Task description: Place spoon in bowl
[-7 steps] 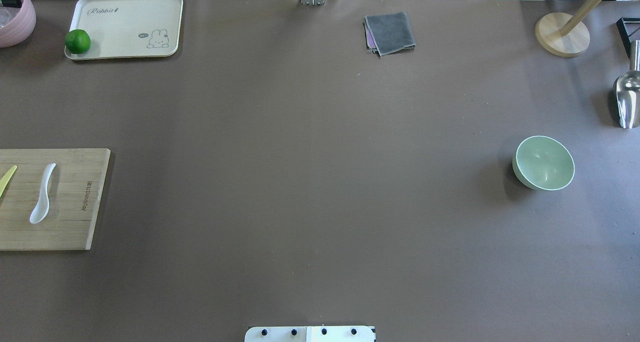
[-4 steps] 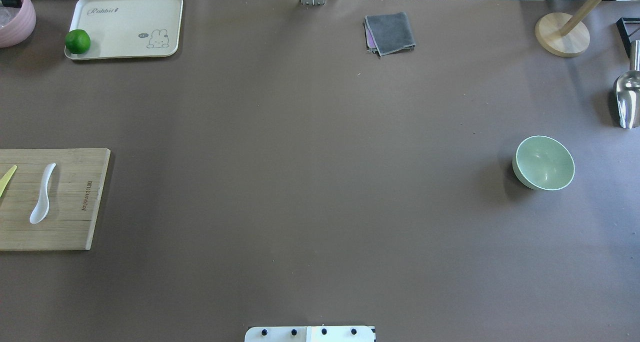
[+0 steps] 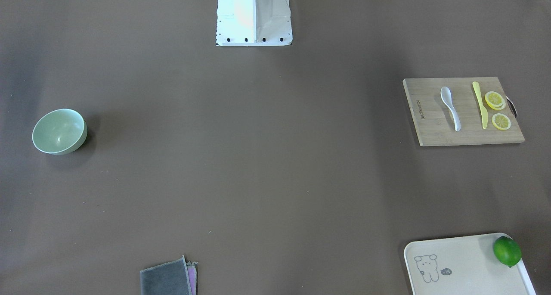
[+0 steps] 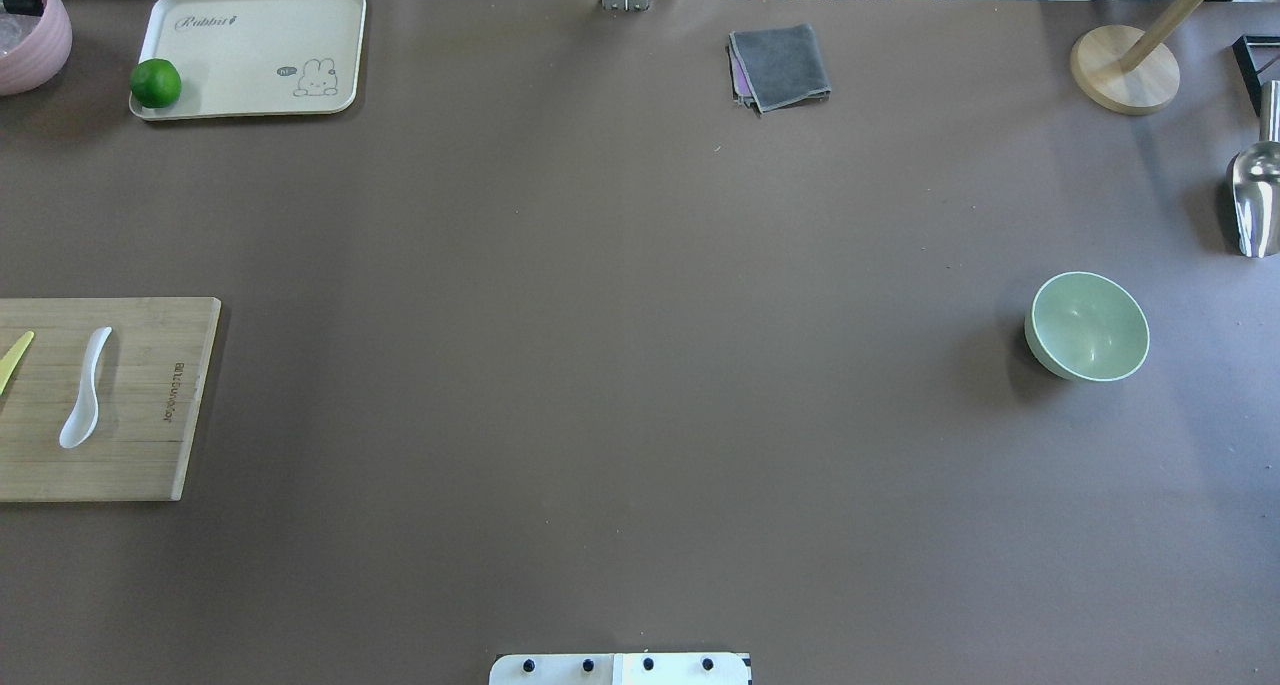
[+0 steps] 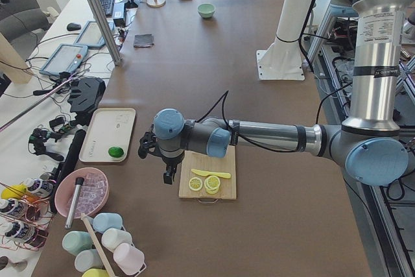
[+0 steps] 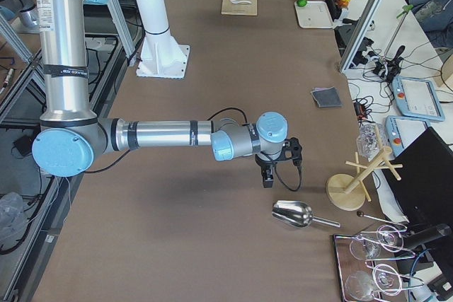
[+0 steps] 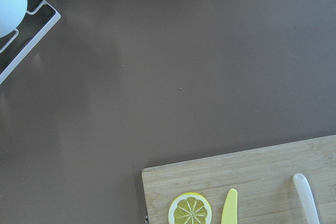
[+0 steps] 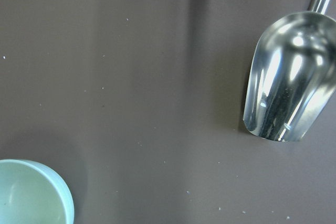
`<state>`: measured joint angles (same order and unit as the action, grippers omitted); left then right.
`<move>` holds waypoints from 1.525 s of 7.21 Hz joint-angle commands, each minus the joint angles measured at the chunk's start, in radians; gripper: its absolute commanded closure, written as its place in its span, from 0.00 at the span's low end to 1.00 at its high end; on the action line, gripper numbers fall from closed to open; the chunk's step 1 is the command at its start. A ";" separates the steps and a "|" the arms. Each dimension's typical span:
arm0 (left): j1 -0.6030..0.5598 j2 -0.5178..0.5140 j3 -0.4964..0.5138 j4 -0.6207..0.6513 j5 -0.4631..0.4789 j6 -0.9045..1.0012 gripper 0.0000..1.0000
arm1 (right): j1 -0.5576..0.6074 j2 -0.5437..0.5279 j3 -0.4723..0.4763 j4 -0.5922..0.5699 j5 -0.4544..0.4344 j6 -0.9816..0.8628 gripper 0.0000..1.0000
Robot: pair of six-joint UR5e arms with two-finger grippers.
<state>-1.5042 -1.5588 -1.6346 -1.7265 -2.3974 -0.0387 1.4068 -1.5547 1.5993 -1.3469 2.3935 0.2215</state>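
The spoon (image 4: 85,390) lies on the board (image 4: 150,470) at the left edge and the bowl (image 4: 1088,327) far right, so I judge a carry across the bench (image 4: 600,365) is needed. I cannot tell how wide my jaws stand.

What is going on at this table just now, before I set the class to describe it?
Nothing is being handled yet. The white soup spoon lies on the bamboo cutting board, beside the yellow knife, on the robot's left. The mint-green bowl stands empty far off on its right. The left gripper hangs close to the board and the right gripper near the metal scoop. Neither touches spoon or bowl, and whether they are open cannot be told.
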 commanded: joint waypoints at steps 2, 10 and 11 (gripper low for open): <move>0.073 -0.012 -0.001 -0.031 0.007 -0.088 0.02 | -0.116 0.004 -0.001 0.125 -0.005 0.242 0.00; 0.275 -0.012 0.002 -0.214 0.072 -0.355 0.02 | -0.288 -0.004 -0.022 0.175 -0.046 0.282 0.10; 0.303 -0.017 -0.004 -0.214 0.087 -0.394 0.02 | -0.299 0.001 -0.034 0.175 -0.046 0.282 0.11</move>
<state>-1.2296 -1.5721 -1.6325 -1.9376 -2.3251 -0.3951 1.1231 -1.5575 1.5774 -1.1720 2.3471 0.5031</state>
